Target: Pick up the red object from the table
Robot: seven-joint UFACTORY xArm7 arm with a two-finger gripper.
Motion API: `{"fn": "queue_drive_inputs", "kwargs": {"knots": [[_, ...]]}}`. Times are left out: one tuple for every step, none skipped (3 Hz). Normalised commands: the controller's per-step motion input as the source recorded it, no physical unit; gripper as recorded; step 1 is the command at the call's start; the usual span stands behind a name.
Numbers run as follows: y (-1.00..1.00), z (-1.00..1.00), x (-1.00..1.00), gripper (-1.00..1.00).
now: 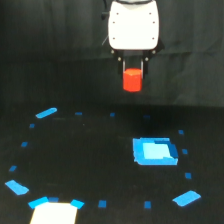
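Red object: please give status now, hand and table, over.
Hand shut on red object. Object up, clear of the table, against the dark backdrop. Blue square patch lies below, toward the exterior view's right. Nothing in the way.

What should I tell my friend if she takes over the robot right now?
Gripper: shut on the red object, fingers on either side of its top.
Red object: hanging in the air, well above the table, up and to the exterior view's left of the blue square patch.
Done: the pick-up looks finished; the object is off the table.
Left: probably nothing but holding it steady. Don't open the gripper, or it will likely drop.
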Motion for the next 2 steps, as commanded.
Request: {"fn": "queue_drive_inputs", "kwargs": {"knots": [[-0.52, 0.00, -0.34, -1.00], [-0.03, -0.16, -0.46, -1.00]]}}
